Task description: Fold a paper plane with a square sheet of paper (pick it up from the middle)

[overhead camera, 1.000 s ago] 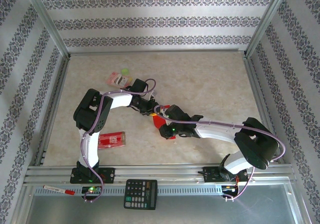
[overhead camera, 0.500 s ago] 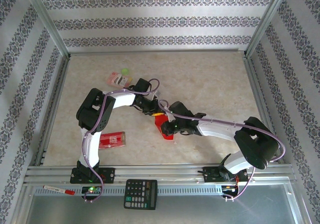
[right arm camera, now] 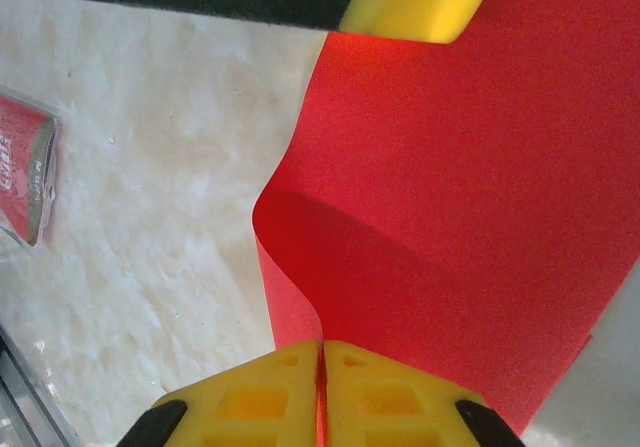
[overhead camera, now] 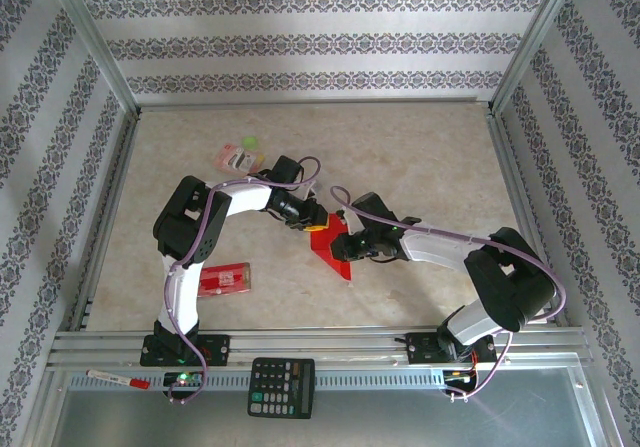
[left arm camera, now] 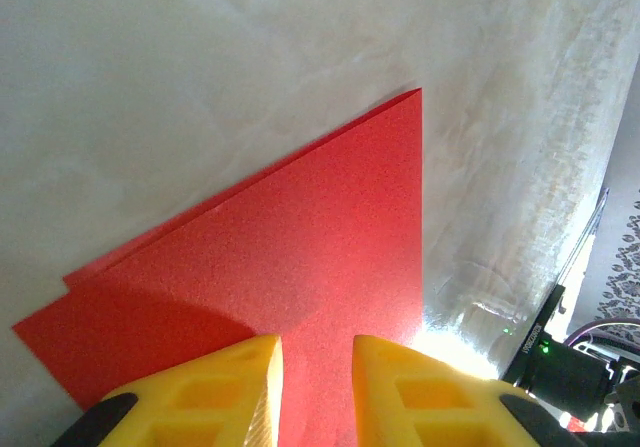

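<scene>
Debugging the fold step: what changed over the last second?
The right claw, shut on the red sheet's edge, drew back to the right, uncovering more of the sheet. The left claw barely moved, still over the sheet. Red packet and calculator unchanged.

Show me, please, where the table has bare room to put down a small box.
Free: the wide far-right part of the beige marbled table, between the back wall and the white right arm; the near strip between the red printed packet and that arm. Crowded: the centre, around the folded bright red paper sheet; the pink-green packet far left.
</scene>
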